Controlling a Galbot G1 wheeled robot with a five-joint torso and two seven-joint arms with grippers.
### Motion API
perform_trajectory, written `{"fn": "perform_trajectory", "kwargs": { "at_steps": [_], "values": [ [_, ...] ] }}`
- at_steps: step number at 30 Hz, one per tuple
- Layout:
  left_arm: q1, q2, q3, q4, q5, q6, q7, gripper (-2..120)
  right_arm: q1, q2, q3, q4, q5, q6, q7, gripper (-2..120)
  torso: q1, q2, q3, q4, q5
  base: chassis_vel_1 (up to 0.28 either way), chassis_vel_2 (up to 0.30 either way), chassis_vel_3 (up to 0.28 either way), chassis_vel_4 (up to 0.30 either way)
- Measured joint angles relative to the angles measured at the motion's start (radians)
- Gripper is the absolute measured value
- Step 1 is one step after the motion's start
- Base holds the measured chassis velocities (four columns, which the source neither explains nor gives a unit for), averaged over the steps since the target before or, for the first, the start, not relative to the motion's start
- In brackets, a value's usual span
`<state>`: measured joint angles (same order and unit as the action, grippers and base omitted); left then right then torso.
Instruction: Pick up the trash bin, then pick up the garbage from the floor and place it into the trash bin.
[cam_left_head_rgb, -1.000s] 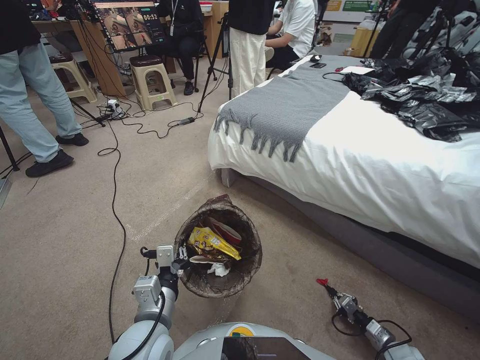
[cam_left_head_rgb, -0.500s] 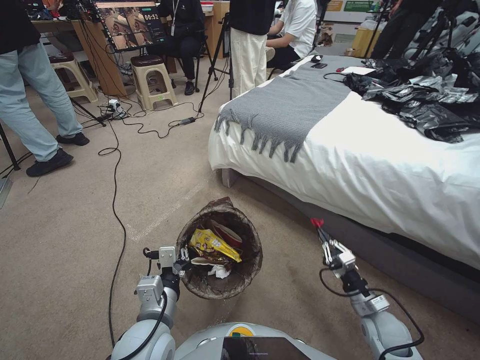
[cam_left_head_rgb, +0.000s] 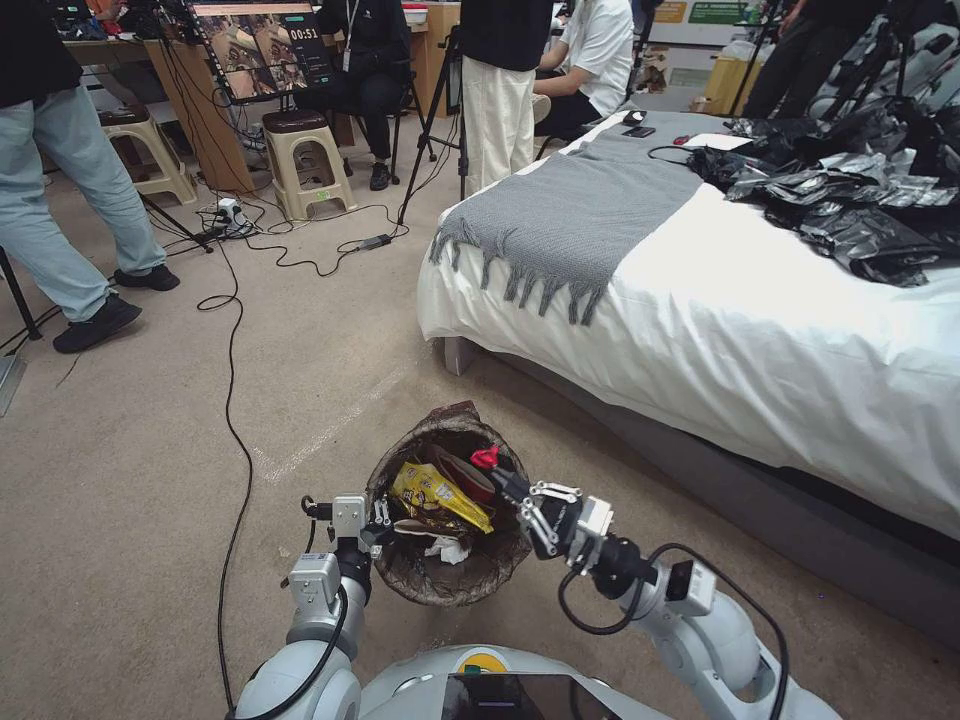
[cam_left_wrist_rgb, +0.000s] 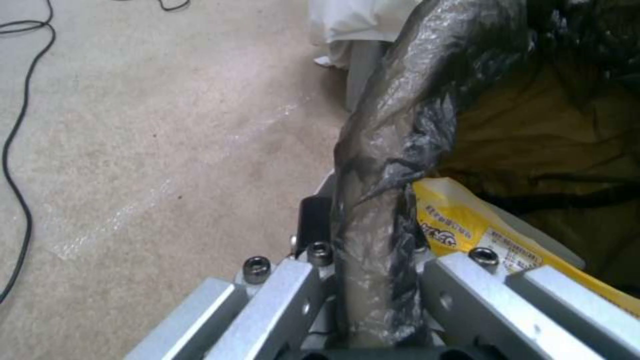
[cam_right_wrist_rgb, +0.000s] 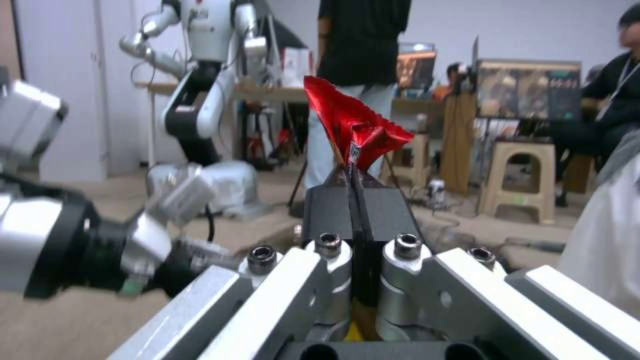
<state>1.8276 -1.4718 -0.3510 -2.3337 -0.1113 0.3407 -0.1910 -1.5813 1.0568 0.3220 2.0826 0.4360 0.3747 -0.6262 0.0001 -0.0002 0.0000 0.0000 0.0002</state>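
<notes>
While the left tool (cam_left_head_rgb: 372, 517) stays out of the reckoning as a carrier only, clamped tight on the liner-covered rim of the trash bin (cam_left_head_rgb: 408, 580), the right tool (cam_left_head_rgb: 512, 487) is the working one. Its jaws are fully closed on a red scrap (cam_left_head_rgb: 485, 458) of garbage, which stands up beyond the fingertips (cam_right_wrist_rgb: 347, 205). The bin's mouth lies directly beneath and just ahead of the right tool, with the scrap over the far side of the opening, above a yellow wrapper (cam_left_head_rgb: 437, 490) and white tissue (cam_left_head_rgb: 447, 548) already inside. Judgement: release position is essentially reached; the scrap's drop line falls within the rim, though close to its edge by the bed (cam_left_head_rgb: 760, 330).
</notes>
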Motion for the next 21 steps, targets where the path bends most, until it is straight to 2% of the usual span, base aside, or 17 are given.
{"fn": "perform_trajectory", "kwargs": {
  "at_steps": [10,15,17,18,20,21],
  "values": [
    [0.01,-0.003,0.011,-0.008,0.009,0.0,0.001,0,0.035,-0.01,-0.037,-0.085,-0.042,-0.015,0.042,-2,0.0,0.0,0.0,-0.0001,-0.0001,0.0,0.0,0.0,0.0],
    [0.016,-0.005,0.013,-0.012,0.013,-0.001,0.001,0,0.048,-0.002,-0.039,-0.126,-0.072,-0.017,0.06,14,0.0,0.0,0.0,0.0,-0.0001,0.0,0.0,0.0,0.0],
    [0.017,-0.006,0.012,-0.014,0.014,-0.001,0.001,0,0.049,0.002,-0.041,-0.133,-0.078,-0.014,0.061,25,0.0,0.0,0.0,0.0,-0.0001,0.0,0.0,0.0,0.0],
    [0.017,-0.006,0.012,-0.014,0.014,-0.001,0.001,0,0.049,0.002,-0.041,-0.133,-0.078,-0.014,0.061,25,0.0,0.0,0.0,0.0,-0.0001,0.0,0.0,0.0,0.0],
    [0.017,-0.006,0.01,-0.015,0.014,-0.002,0.001,0,0.049,0.009,-0.042,-0.135,-0.085,-0.011,0.061,37,0.0,0.0,0.0,-0.0001,-0.0002,0.0,0.0,0.0,0.0],
    [0.017,-0.006,0.01,-0.015,0.014,-0.002,0.001,0,0.049,0.009,-0.042,-0.135,-0.085,-0.011,0.061,37,0.0,0.0,0.0,-0.0001,-0.0002,0.0,0.0,0.0,0.0]
  ]
}}
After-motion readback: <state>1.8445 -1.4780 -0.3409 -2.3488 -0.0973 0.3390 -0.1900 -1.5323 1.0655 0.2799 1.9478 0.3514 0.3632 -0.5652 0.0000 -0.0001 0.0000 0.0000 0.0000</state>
